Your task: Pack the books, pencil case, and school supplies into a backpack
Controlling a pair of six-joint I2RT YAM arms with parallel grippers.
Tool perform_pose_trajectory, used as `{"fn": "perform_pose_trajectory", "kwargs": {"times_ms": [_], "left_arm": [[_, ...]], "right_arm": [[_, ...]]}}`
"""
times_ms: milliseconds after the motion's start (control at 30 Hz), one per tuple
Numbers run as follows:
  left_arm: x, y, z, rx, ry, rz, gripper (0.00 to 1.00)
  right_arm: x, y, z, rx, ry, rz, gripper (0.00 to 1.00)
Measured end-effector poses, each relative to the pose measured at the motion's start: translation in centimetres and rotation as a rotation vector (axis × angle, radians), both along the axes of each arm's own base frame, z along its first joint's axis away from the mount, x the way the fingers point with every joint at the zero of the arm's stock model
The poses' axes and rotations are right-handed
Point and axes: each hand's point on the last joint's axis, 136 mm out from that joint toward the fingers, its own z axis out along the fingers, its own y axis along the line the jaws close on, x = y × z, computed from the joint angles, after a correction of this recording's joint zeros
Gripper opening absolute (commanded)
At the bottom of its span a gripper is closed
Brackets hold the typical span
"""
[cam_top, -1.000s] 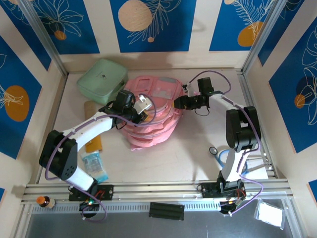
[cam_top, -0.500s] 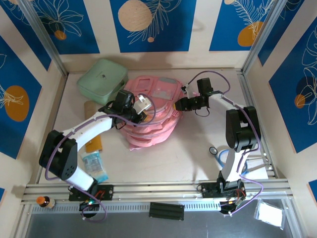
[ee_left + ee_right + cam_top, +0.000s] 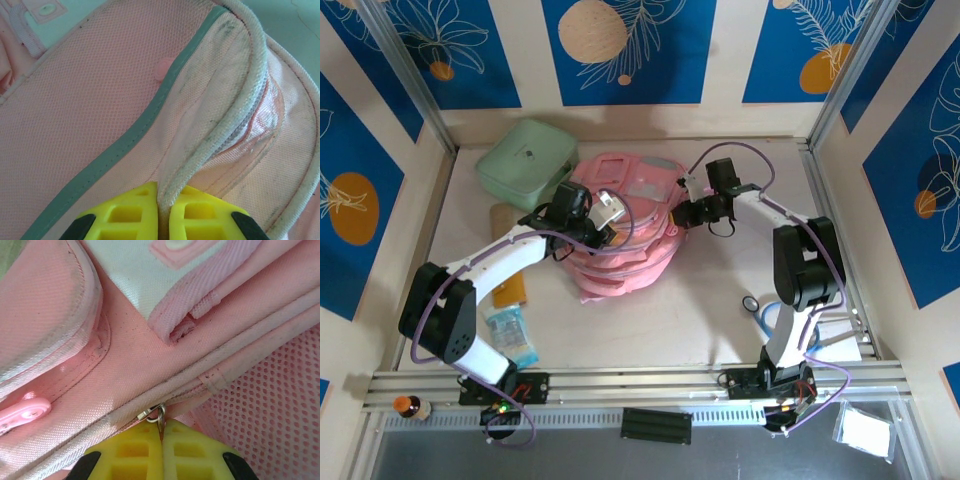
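Left hand (image 3: 164,220) clamped on the pink backpack's (image 3: 620,270) piped flap edge (image 3: 215,145); right hand (image 3: 162,440) pinched shut on the zipper pull (image 3: 159,413) at its right side. Lying mid-counter (image 3: 720,290) between both, zipper seam crosswise to the right hand.

No legible text stands on the soft pink fabric backpack (image 3: 630,265); the small mark on the mint-green square case (image 3: 525,162) is too tiny to read.
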Motion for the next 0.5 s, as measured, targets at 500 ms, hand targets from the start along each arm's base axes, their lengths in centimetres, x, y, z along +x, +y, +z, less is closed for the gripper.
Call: {"fn": "perform_pose_trajectory", "kwargs": {"times_ms": [500], "left_arm": [[0.0, -0.2, 0.2, -0.012, -0.003, -0.007, 0.1]], "right_arm": [[0.0, -1.2, 1.3, -0.334, -0.226, 0.021, 0.0]]}}
